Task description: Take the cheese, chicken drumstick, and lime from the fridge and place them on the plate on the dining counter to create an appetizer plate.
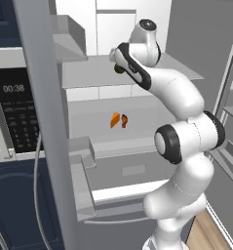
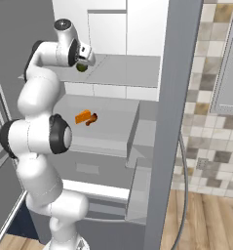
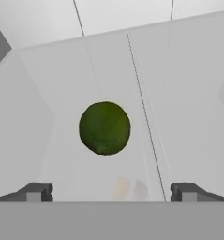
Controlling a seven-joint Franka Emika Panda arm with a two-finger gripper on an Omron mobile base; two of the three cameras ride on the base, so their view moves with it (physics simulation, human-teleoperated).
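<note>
Claw (image 3: 111, 191) wide open – empty, over lime (image 3: 104, 128), not touching.

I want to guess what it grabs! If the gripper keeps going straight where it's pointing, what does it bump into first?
Probably the lime: it sits centred ahead of the open gripper on the fridge shelf, though how far is unclear.

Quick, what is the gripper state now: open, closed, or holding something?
Gripper: open, holding nothing; the lime lies on the fridge shelf ahead, untouched.
</note>
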